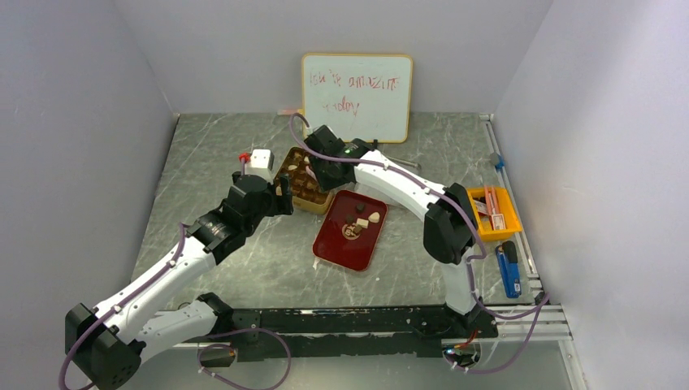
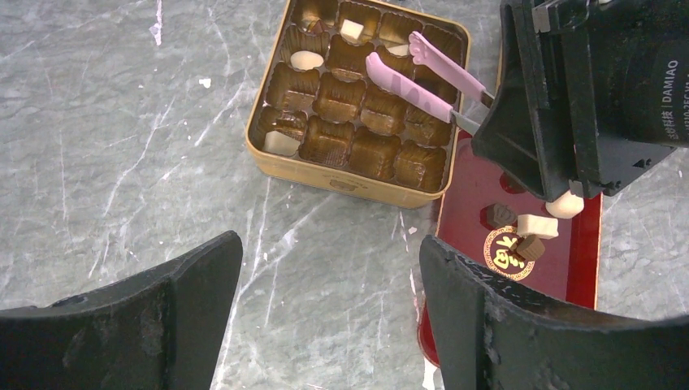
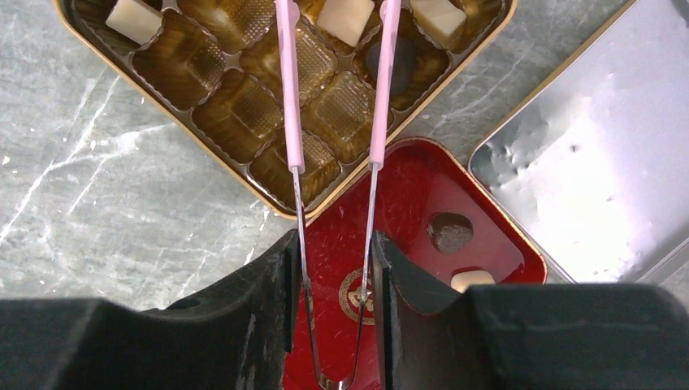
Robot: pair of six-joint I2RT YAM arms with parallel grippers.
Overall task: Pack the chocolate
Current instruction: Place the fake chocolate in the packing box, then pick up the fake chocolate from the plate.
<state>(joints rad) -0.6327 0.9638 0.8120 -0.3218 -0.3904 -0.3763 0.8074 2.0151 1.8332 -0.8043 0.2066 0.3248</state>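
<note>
On grey marble (image 1: pixel 244 268), your right gripper (image 3: pixel 335 252) clamps the pink tweezers (image 3: pixel 288 97), tips apart over the gold tin (image 2: pixel 349 180), left gripper (image 2: pixel 329 268) gaping empty; next, pinch another chocolate (image 2: pixel 536 226) off the red tray (image 2: pixel 471 203) gently.

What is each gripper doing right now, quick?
Left gripper: open, holding nothing.
Right gripper: closed on the pink tweezers.

Pink tweezers (image 3: pixel 288 81), tips beyond the top edge of the right wrist view; whiteboard (image 1: pixel 356 89) scrawl illegibly faint.
</note>
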